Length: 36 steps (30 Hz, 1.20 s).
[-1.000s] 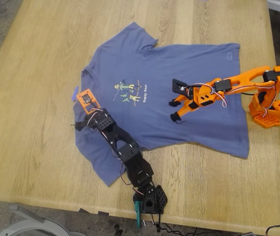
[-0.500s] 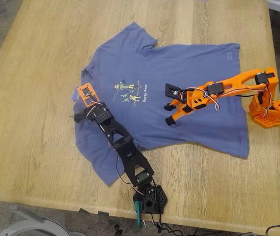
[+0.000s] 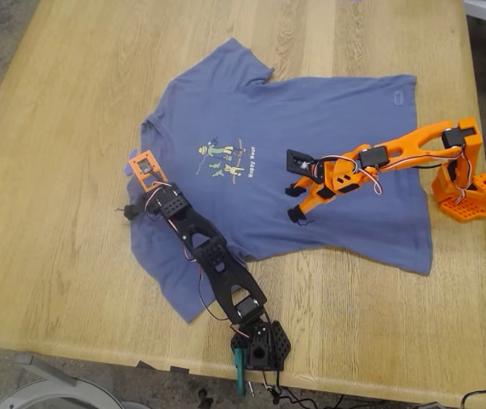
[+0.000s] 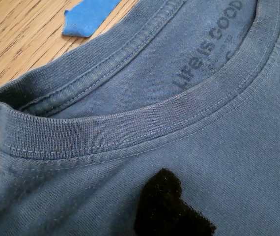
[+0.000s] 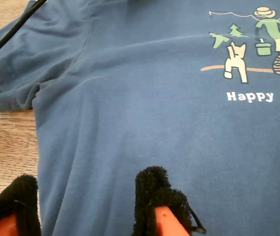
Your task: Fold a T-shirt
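The slate-blue T-shirt (image 3: pixel 345 111) lies spread flat on the wooden table, chest print up, collar toward the exterior view's left. My first gripper (image 3: pixel 145 164), on the black arm, hovers at the collar. The first wrist view shows the ribbed collar (image 4: pixel 145 123) close up and one black fingertip pad (image 4: pixel 167 206) just above the cloth; the other finger is out of view. My second gripper (image 3: pixel 294 202), on the orange arm, is open and empty low over the shirt's middle, right of the print. Its black pads (image 5: pixel 154 191) stand apart over the cloth (image 5: pixel 130 98).
A small blue tape scrap (image 3: pixel 130 162) lies on the wood beside the collar and also shows in the first wrist view (image 4: pixel 88 17). The orange arm's base (image 3: pixel 469 192) stands at the exterior view's right, the black arm's base (image 3: pixel 260 345) at the front edge.
The black arm has stretched out, moving my first gripper to the collar edge. The orange arm has reached further toward the exterior view's left and dropped lower over the shirt.
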Each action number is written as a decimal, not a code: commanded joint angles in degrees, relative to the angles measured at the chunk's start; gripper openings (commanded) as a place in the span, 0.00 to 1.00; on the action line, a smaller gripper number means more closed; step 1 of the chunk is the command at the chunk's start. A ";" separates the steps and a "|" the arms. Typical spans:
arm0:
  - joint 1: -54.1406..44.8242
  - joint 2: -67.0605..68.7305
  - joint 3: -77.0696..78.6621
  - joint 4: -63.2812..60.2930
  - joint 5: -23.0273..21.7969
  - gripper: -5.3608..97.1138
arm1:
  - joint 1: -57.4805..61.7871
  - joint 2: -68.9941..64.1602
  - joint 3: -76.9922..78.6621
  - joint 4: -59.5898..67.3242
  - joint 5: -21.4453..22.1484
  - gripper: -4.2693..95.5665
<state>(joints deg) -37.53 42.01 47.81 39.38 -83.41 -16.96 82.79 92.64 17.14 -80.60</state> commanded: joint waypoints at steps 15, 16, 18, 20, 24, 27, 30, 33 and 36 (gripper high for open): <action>1.32 -5.36 -5.80 5.98 -1.05 0.51 | 3.60 12.48 17.40 -2.90 1.32 0.31; 1.41 -5.62 -5.62 5.98 -1.05 0.50 | 3.87 12.57 17.49 -3.08 1.32 0.31; 1.67 -6.50 -5.62 5.98 -1.05 0.47 | 4.04 12.48 17.49 -3.34 1.32 0.31; 1.93 -7.38 -5.89 5.98 -0.97 0.44 | 4.13 12.13 17.31 -3.87 1.41 0.31; 2.11 -8.79 -5.89 5.80 -0.88 0.37 | 4.31 11.16 17.49 -5.71 1.85 0.31; 2.11 -9.58 -5.89 5.63 -0.44 0.34 | 5.10 9.76 17.23 -7.65 2.29 0.31; 2.29 -10.37 -5.89 5.45 -0.79 0.30 | 5.98 7.65 15.82 -8.88 2.29 0.31; 2.46 -11.07 -6.86 4.39 -0.79 0.24 | 6.15 5.27 13.71 -9.05 2.37 0.31; 2.37 -11.69 -7.73 4.39 -0.88 0.15 | 5.71 2.81 12.83 -10.20 2.99 0.31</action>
<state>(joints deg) -35.24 30.94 40.96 44.12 -83.41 -11.07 85.52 108.72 8.17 -78.13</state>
